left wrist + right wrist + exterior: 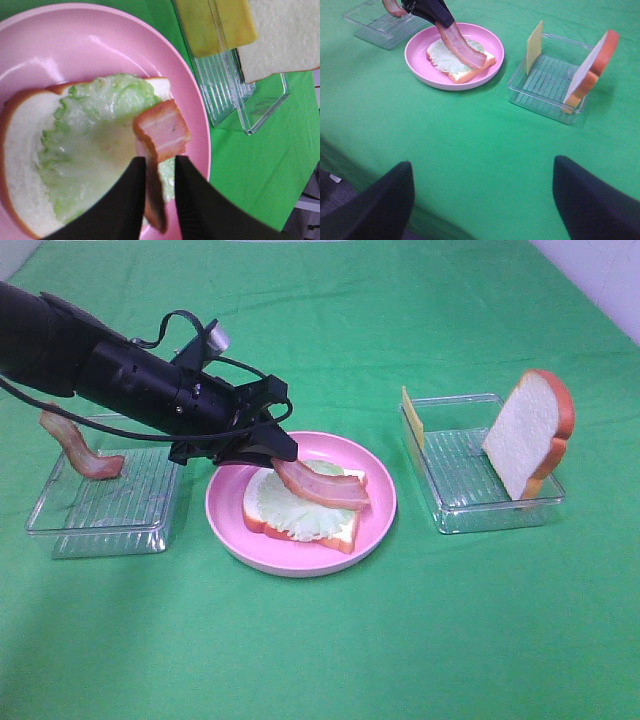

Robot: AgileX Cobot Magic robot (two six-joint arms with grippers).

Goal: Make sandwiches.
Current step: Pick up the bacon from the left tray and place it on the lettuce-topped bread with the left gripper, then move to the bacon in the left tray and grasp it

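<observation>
On the pink plate (300, 562) lies a bread slice (300, 537) topped with a lettuce leaf (285, 510). A bacon strip (325, 485) slopes from my left gripper (285, 458) down onto the lettuce (95, 130). In the left wrist view the bacon (162, 130) sits between the left gripper's (160, 160) slightly parted fingers, with a thin gap on one side. My right gripper (482, 200) hovers well above the near table, wide open and holding nothing; it is out of the high view.
A clear tray (100, 520) left of the plate holds another bacon strip (80, 452). A second clear tray (470, 500) to the right holds an upright yellow cheese slice (412, 415) and a leaning bread slice (530, 430). Green cloth covers the table.
</observation>
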